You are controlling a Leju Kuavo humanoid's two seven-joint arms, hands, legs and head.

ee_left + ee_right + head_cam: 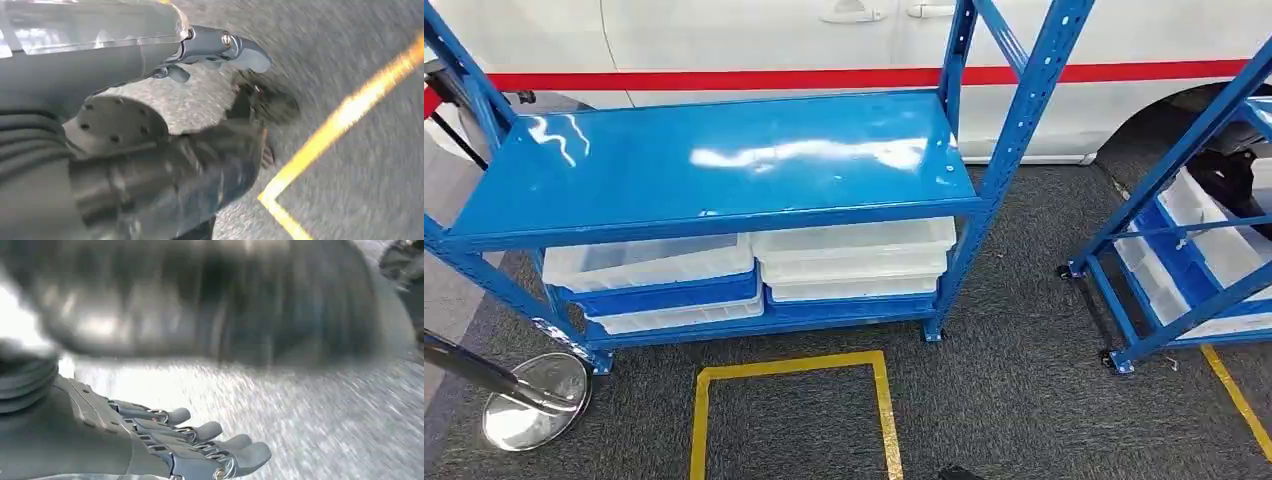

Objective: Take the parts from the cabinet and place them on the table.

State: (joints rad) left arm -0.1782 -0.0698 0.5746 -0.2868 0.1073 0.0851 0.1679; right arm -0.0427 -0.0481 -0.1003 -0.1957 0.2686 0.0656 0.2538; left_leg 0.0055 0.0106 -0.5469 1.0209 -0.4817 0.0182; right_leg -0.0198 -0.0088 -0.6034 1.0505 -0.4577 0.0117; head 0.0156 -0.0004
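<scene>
A blue metal cabinet (714, 160) stands in front of me in the head view, its top shelf bare and shiny. Under that shelf sit stacked translucent white bins, one stack at the left (649, 262) and one at the right (854, 250); what they contain is hidden. In the left wrist view my left hand (200, 47) hangs over grey carpet with its fingers stretched out and holding nothing. My right hand (165, 440) also hangs with its fingers straight and side by side, holding nothing. Both wrist views are blurred by motion.
A second blue rack (1194, 250) with white bins stands at the right. A chrome stanchion base (529, 400) sits at the lower left. A yellow tape square (789, 365) marks the carpet before the cabinet. A white vehicle (774, 40) with a red stripe is behind.
</scene>
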